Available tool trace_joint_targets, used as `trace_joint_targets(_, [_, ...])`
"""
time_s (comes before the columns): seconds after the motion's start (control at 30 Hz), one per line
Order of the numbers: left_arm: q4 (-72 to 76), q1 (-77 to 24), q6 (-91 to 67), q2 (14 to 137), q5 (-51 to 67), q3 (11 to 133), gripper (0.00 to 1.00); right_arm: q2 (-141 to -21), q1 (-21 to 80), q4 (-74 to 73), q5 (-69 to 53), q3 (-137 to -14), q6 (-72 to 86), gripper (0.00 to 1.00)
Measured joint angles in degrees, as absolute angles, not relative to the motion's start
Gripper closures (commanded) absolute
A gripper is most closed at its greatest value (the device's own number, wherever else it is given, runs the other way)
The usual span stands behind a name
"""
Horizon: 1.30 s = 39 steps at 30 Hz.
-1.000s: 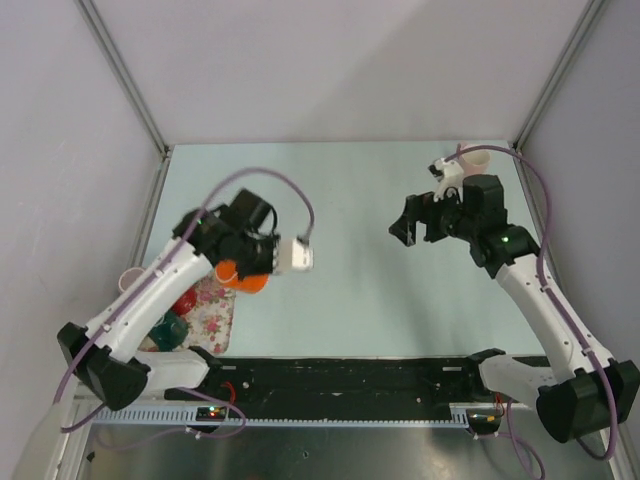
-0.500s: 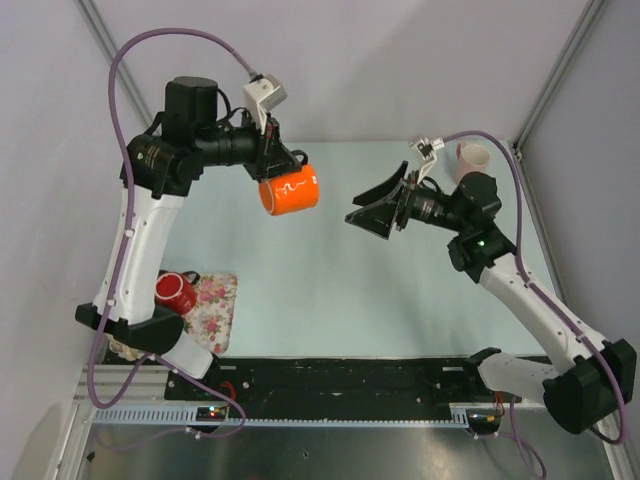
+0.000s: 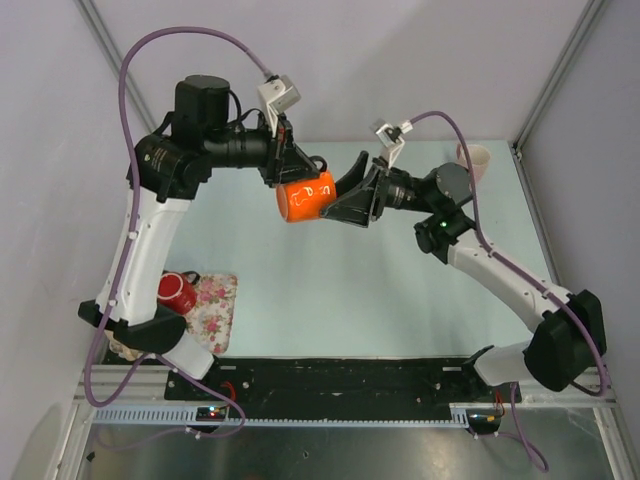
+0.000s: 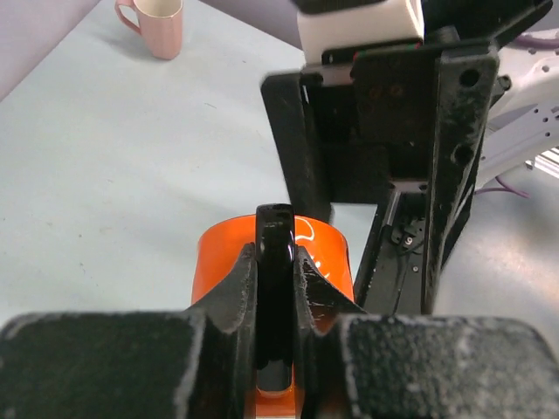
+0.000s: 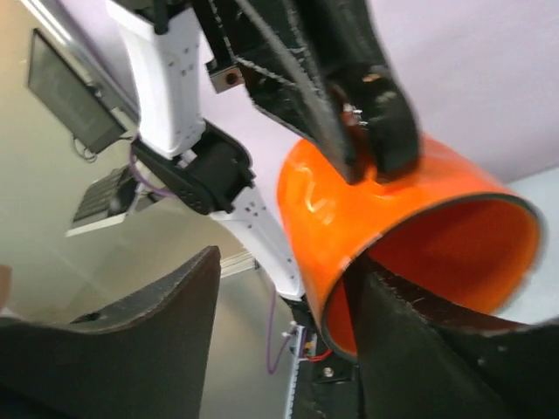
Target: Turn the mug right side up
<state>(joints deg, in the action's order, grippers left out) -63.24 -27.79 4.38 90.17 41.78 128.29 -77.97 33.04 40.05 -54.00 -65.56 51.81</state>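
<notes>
— What's the setting?
— A pale green table (image 3: 400, 300) inside grey walls with metal corner posts. A pink mug (image 3: 474, 160) stands upright at its upper right corner. A red mug (image 3: 178, 292) and a floral cloth (image 3: 215, 305) lie at the lower left edge.

— And the grippers?
— The orange mug (image 3: 306, 197) hangs on its side above the table, upper centre of the overhead frame. The left gripper (image 4: 275, 249) is clamped on it, pinching a narrow dark part; I can't tell if that's the handle. The right gripper (image 3: 340, 195) is spread wide, one finger inside the mouth, the other outside and apart from the wall.

— Room to move?
— The table's middle lies open below both arms; the back wall is near.
</notes>
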Motion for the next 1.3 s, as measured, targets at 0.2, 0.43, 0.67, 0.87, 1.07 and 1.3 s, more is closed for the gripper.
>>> trace_joint_targets(0.2, [-62.2,-28.0,3.4,90.7,42.9,128.6,0.72,-82.7,34.6,47.4,-58.0,-67.3,57.6,0.99])
trace_joint_targets(0.43, [-58.3,-28.1,4.1,89.4,34.4,123.9,0.02,-79.5,29.2,19.8,-53.3,-70.1,44.3,1.00])
trace_joint_targets(0.67, [-58.1,-27.6,6.1,89.1,17.7,121.6,0.00,-78.9,17.6,-17.1,-33.9,-73.8,25.8,1.00])
trace_joint_targets(0.87, [-57.1,-27.1,8.2,86.5,8.3,115.9,0.00,-85.0,3.2,-40.6,-9.8,-83.4,14.0,1.00])
trace_joint_targets(1.07, [-57.1,-26.5,9.5,84.2,5.3,107.6,0.00,-99.7,-10.8,-48.8,1.8,-96.2,9.3,1.00])
trace_joint_targets(1.3, [-57.2,-25.7,12.1,80.4,4.7,98.6,0.00,-118.2,-15.2,-51.2,5.3,-112.6,5.7,1.00])
